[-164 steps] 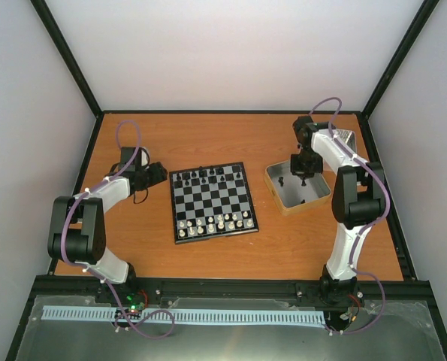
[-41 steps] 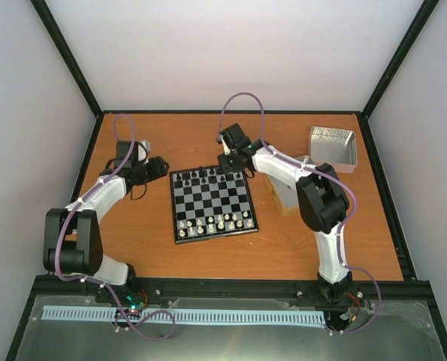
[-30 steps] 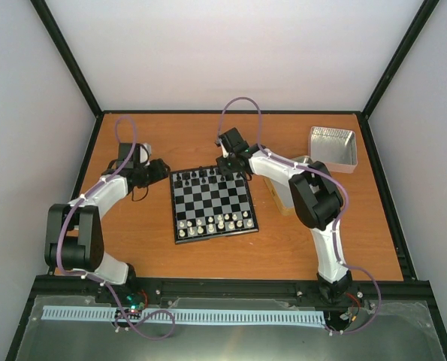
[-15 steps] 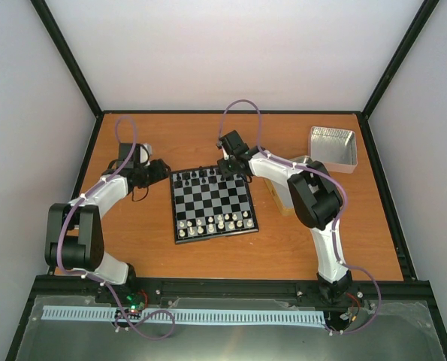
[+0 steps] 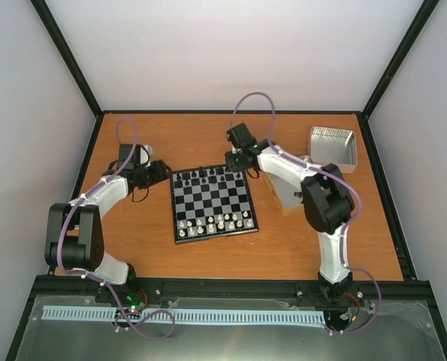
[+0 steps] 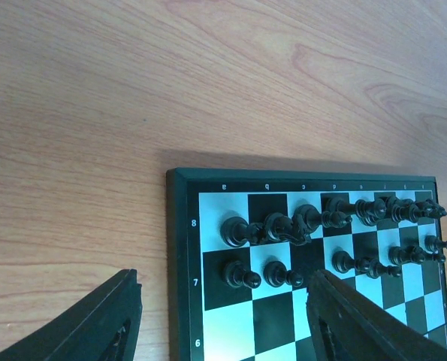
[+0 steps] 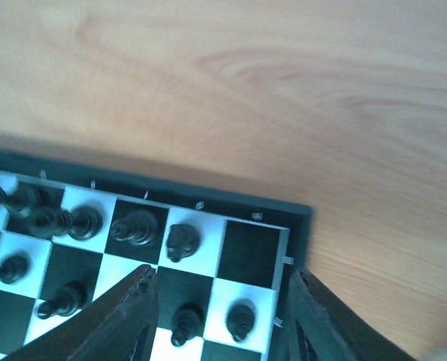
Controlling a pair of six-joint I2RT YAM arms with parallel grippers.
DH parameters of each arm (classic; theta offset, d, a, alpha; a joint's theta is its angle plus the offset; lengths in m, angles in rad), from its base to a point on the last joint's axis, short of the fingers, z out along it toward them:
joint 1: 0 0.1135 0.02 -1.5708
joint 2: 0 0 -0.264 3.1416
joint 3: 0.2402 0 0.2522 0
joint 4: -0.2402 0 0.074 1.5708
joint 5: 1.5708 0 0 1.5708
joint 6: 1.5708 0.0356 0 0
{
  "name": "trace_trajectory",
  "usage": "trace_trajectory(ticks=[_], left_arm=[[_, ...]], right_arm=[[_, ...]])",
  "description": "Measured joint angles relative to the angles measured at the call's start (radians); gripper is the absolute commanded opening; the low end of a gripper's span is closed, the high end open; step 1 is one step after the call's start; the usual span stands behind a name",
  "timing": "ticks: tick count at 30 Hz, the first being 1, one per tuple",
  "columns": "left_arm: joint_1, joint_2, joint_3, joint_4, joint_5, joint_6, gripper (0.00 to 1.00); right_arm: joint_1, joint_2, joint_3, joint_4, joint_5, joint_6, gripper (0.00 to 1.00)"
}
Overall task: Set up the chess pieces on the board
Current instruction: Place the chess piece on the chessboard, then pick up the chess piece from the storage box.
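Observation:
The board (image 5: 212, 201) lies mid-table with black chess pieces (image 5: 208, 177) in its two far rows. My right gripper (image 5: 237, 161) hovers over the far right corner, open and holding nothing. In the right wrist view its jaws (image 7: 219, 320) stand wide over a black knight (image 7: 181, 241) and two pawns (image 7: 240, 318); the corner square (image 7: 250, 253) beside the knight is bare. My left gripper (image 5: 161, 168) waits just off the board's far left corner, open and empty. Its wrist view (image 6: 223, 320) looks along the black rows (image 6: 283, 226).
White pieces (image 5: 212, 222) fill the board's near rows. A gold tin (image 5: 285, 200) sits right of the board, half hidden by my right arm. A silver tin tray (image 5: 333, 147) stands at the far right. Black frame rails edge the table.
My right gripper, shut a second ago over the board's far right corner, has opened and drawn slightly right and away. The left arm has stayed still.

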Motion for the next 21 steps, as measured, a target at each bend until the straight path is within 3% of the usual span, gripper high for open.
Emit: trace_trajectory(ticks=[4,9,13,21], left_arm=[[0.000,0.000,-0.003,0.002,0.005,0.000,0.62],[0.000,0.000,-0.012,0.021,0.012,0.000,0.62],[0.000,0.000,-0.023,0.034,0.012,0.000,0.62],[0.000,0.000,-0.030,0.035,-0.006,-0.003,0.62]], right_arm=[[-0.055,-0.150,-0.034,-0.037,0.024,0.080,0.54],[-0.185,-0.324,-0.158,-0.109,0.061,0.126,0.68],[-0.270,-0.353,-0.277,-0.215,0.110,0.119,0.69],[-0.298,-0.351,-0.365,-0.327,0.128,0.095,0.64]])
